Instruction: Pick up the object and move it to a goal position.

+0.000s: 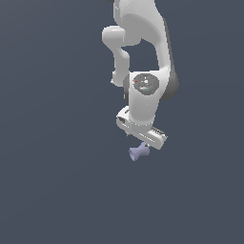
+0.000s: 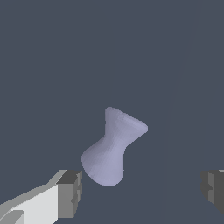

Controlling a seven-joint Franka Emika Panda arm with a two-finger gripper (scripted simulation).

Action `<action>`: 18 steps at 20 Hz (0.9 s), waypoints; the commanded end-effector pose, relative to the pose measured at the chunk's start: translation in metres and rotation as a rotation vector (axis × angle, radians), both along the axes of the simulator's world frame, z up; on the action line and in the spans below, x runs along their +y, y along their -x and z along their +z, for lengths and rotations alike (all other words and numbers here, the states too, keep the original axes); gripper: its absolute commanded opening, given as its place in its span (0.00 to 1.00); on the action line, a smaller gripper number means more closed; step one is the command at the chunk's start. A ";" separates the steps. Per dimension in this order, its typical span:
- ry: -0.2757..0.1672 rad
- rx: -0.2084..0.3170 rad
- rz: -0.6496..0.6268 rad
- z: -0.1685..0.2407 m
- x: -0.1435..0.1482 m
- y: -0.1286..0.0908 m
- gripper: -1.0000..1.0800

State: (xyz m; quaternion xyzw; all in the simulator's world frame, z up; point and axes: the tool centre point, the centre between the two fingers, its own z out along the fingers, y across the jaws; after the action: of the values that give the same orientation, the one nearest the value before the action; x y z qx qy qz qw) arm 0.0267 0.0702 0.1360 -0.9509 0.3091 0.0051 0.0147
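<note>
We're in the approach-to-grasp step. Gripper [image 2: 140,192] is spread wide with nothing between the pads; in the wrist view one finger [image 2: 70,192] shows on one side and the other at the far edge, both clear of the object [image 2: 113,146]. The object sits ahead of the fingertips, closer to one finger than the other, so it's off the gripper's centreline.

To do this well, we should shift sideways until the narrow waist sits midway between the pads, then descend and close on the waist. The flared ends would likely push the pads off or tip it. Its axis runs diagonally to the closing line, so a small wrist rotation before closing looks worthwhile.

In the exterior view the object [image 1: 138,152] is just below the gripper [image 1: 145,139], partly tucked under it. Whether it's touching the hand there we can't tell; the overlap hides it.

Object: small, pale lavender-blue, hourglass-shaped, two flared ends, pinched middle, lying tilted, much smaller than the white hand.
</note>
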 end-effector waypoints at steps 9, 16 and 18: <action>0.016 0.007 -0.266 -0.017 0.007 -0.008 0.96; 0.025 0.007 -0.396 -0.026 0.011 -0.011 0.96; 0.027 0.007 -0.422 -0.027 0.012 -0.012 0.96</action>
State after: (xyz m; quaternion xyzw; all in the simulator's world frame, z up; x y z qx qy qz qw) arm 0.0381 0.0816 0.1099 -0.8708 0.4916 0.0018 0.0023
